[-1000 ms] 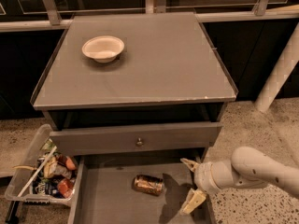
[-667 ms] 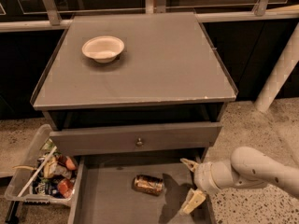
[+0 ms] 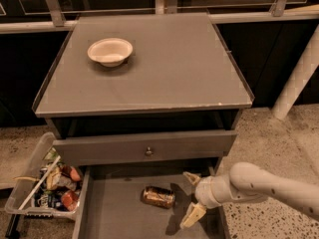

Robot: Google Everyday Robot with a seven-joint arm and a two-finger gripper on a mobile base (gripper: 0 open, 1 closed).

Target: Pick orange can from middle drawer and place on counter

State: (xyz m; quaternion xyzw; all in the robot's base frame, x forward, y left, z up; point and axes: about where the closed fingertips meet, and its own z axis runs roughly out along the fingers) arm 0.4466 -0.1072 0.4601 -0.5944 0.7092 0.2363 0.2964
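The orange can (image 3: pixel 158 196) lies on its side on the grey floor of the open middle drawer (image 3: pixel 119 218), near the drawer's centre. My gripper (image 3: pixel 191 196) is just right of the can, inside the drawer, open, with one tan fingertip (image 3: pixel 191 177) behind and the other fingertip (image 3: pixel 192 216) in front. It holds nothing and is a short gap from the can. The counter (image 3: pixel 164 68) is the flat grey cabinet top above.
A white bowl (image 3: pixel 110 51) stands on the counter's back left. The shut upper drawer front with a round knob (image 3: pixel 148 151) overhangs the open drawer. A clear bin of snack wrappers (image 3: pixel 45 185) sits on the floor to the left. A white post (image 3: pixel 298 73) stands at right.
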